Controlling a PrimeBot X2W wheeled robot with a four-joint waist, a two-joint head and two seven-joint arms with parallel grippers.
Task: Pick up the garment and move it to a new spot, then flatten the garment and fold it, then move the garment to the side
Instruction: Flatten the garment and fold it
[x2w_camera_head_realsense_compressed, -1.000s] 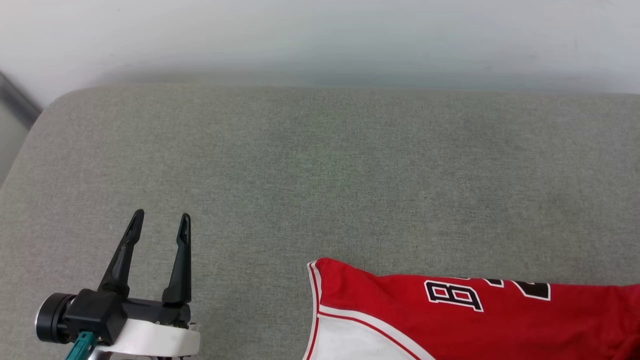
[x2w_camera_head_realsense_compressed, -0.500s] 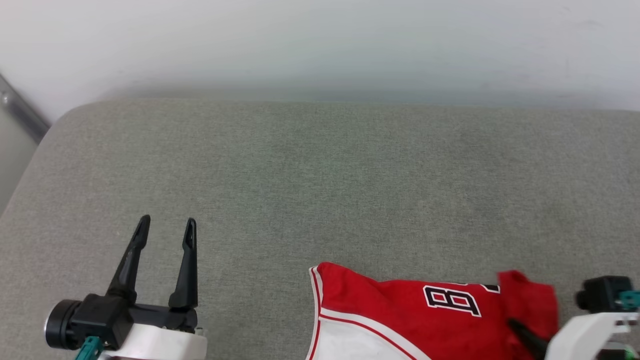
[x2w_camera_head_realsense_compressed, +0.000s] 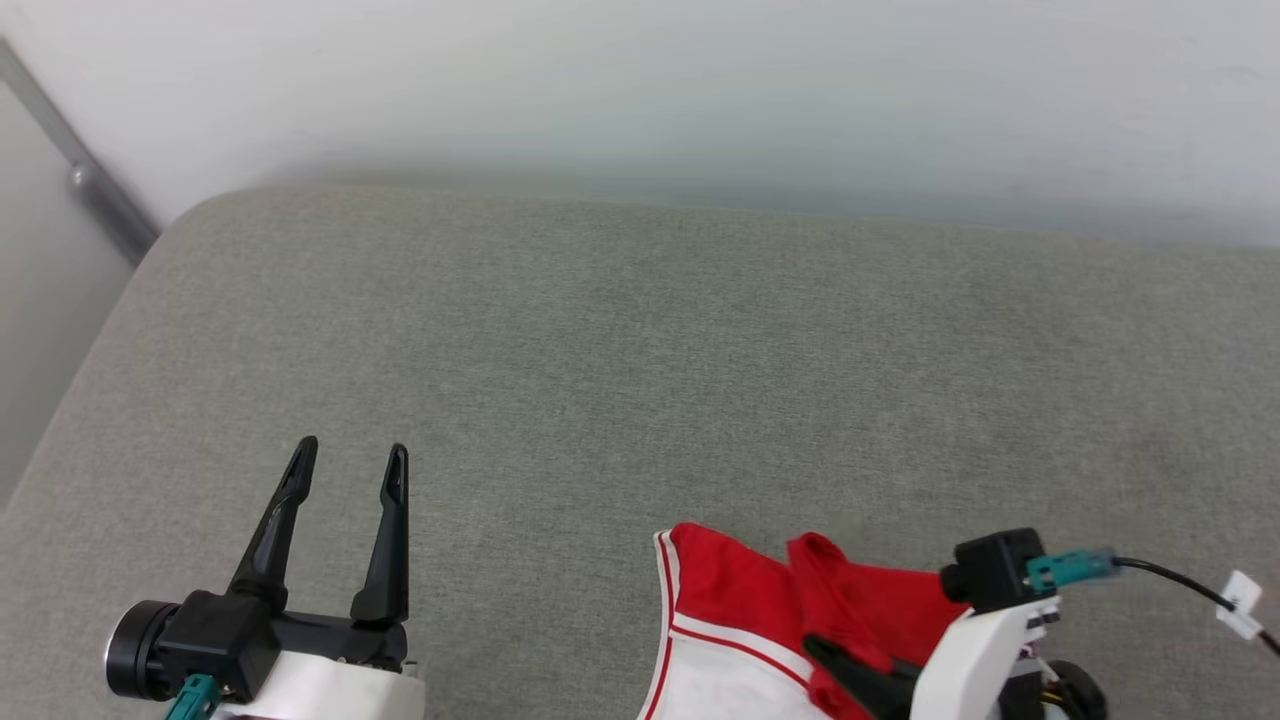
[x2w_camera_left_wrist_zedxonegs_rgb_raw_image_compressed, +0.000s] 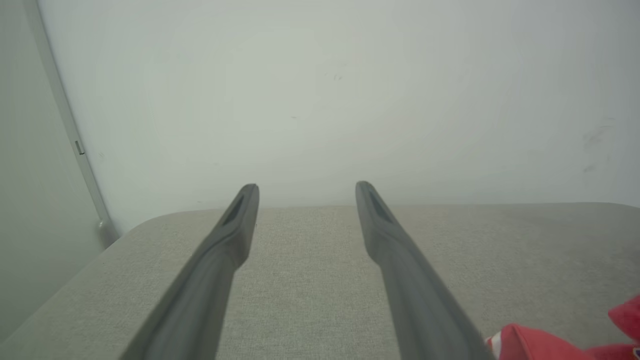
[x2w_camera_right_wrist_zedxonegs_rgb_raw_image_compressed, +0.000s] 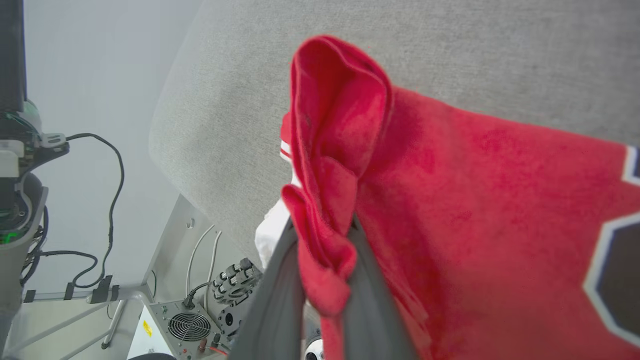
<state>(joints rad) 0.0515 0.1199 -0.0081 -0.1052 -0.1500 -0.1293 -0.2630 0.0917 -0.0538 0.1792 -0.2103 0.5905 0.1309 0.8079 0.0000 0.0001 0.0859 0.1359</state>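
The right gripper (x2w_camera_right_wrist_zedxonegs_rgb_raw_image_compressed: 324, 225) pinches a fold of the red jersey (stripe-trimmed). The left gripper (x2w_camera_head_realsense_compressed: 350, 452) hovers, fingers apart and empty, over the grey fabric cushion (x2w_camera_head_realsense_compressed: 640, 350).

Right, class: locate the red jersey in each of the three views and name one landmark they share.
Head view: garment at the bottom edge, right of centre.
Left wrist view: garment in the bottom right corner.
Right wrist view: garment across the centre and right, pinched in the right claw.
Shared landmark: the grey cushion under it.
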